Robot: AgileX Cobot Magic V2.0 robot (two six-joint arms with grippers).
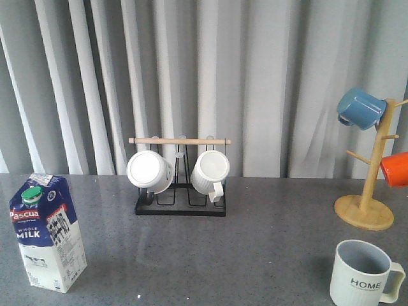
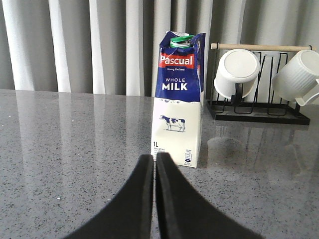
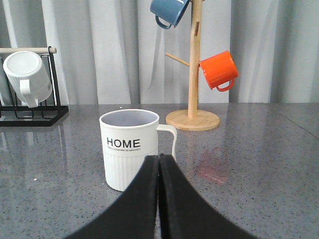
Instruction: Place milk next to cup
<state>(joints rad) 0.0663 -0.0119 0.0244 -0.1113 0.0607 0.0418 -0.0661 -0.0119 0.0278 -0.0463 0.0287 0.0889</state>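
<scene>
The milk carton [image 1: 48,231], dark blue above and white below with a green cap, stands upright at the table's front left. It also shows in the left wrist view [image 2: 179,99], just beyond my left gripper [image 2: 154,158], which is shut and empty, not touching it. The ribbed cream cup with "HOME" lettering [image 1: 363,274] stands at the front right. In the right wrist view the cup [image 3: 130,148] stands upright just beyond my right gripper [image 3: 160,158], which is shut and empty. Neither gripper shows in the front view.
A black wire rack with a wooden bar [image 1: 180,175] holds two white mugs, the left one with a black handle, at the back middle. A wooden mug tree [image 1: 368,191] at the back right carries a blue mug [image 1: 361,107] and an orange mug [image 1: 395,168]. Grey curtains hang behind the grey table [image 1: 255,242].
</scene>
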